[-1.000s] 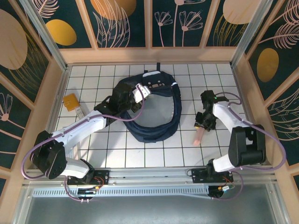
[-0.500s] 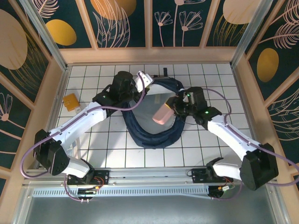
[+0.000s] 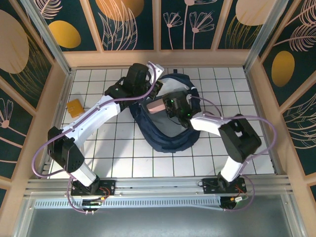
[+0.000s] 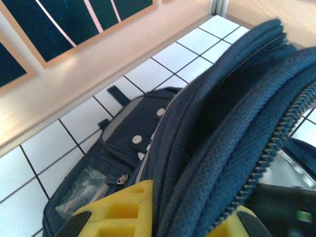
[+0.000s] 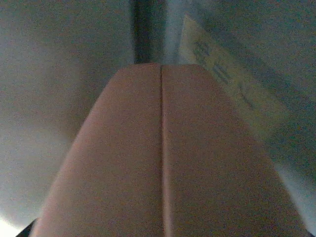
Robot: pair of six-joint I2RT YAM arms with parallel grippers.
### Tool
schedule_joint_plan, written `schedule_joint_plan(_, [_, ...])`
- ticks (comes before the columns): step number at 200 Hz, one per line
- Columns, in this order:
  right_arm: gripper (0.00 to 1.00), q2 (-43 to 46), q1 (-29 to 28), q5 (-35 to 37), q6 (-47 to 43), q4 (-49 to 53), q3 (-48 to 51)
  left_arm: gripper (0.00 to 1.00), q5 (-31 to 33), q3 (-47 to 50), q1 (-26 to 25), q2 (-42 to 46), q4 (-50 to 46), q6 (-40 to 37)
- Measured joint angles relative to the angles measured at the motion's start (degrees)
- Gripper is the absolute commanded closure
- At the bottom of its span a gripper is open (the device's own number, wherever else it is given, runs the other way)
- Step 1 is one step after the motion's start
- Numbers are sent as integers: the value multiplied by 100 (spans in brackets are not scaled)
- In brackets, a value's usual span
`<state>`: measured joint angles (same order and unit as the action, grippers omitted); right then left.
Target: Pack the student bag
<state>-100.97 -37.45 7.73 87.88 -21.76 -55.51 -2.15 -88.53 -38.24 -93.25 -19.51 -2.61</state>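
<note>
**Mid-pack, bag held open.** The student bag [image 3: 168, 142] lies at the middle of the white-tiled desk [image 3: 98, 153]. Its long axis runs from the far wall toward the arms, and its mouth is turned upward.

We see the left hand [image 3: 150, 96] at the bag's far-left rim. Its 2 yellow fingers [image 4: 118, 210] are pressed together on the zippered edge, holding that edge up so the opening gapes.

The right hand [image 3: 167, 105] hangs over that opening, just beside the left one. It pinches a pink item [image 3: 157, 106], its jaws part-way apart around it. The item's long axis points away from the right hand, leftward across the mouth. From the right wrist, grey lining and a pale label [image 5: 232, 89] lie beyond the item's tip, so we judge that the tip sits at or just inside the compartment.

The bag thus lies below and ahead of the right hand, the one placed to make the drop, while the left serves as holder. We judge that the next move turns on pushing along the item's own axis, deeper in, before letting go.

An orange packet [image 3: 75, 107] lies well apart on the desk's left side.
</note>
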Motion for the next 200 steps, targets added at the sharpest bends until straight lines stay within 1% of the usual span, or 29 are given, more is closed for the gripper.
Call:
schedule_joint_plan(25, [84,-789,74,125,59,-459,-402,100,-140,125,0,83,52,162])
schedule_joint_plan(44, [79,-1390,142,140,31,-638,-892,100,-251,396,-2,297,155,186])
schedule_joint_plan(62, [78,-1891,199,120,-61,-914,-1357,100,-310,509,2,398,179,173])
schedule_joint_plan(83, [66,-2186,232,144,-212,-1150,-1650,100,-367,647,11,446,308,155])
schedule_joint_plan(98, [62,-2297,275,149,-339,-1340,-1722,100,-391,822,11,520,450,120])
schedule_joint_plan(106, [52,-2361,304,131,-369,-1478,-1744,100,-389,879,11,549,503,116])
schedule_joint_plan(125, [42,-2426,374,57,-402,-1580,-1864,100,-378,905,11,557,601,70])
schedule_joint_plan(130, [40,-2424,387,55,-398,-1539,-1902,100,-361,905,11,557,616,35])
schedule_joint_plan(146, [36,-2354,417,37,-323,-1290,-1985,100,-275,905,11,557,678,-44])
schedule_joint_plan(154, [34,-2260,426,35,-240,-1047,-1982,100,-203,905,9,557,706,-87])
schedule_joint_plan(167, [28,-2059,437,20,-96,-562,-1982,100,-131,905,9,557,763,-138])
schedule_joint_plan(180, [28,-1832,450,-33,42,4,-1985,100,-68,905,9,557,841,-186])
schedule_joint_plan(200, [33,-1508,479,-203,205,645,-1917,100,26,905,9,557,944,-236])
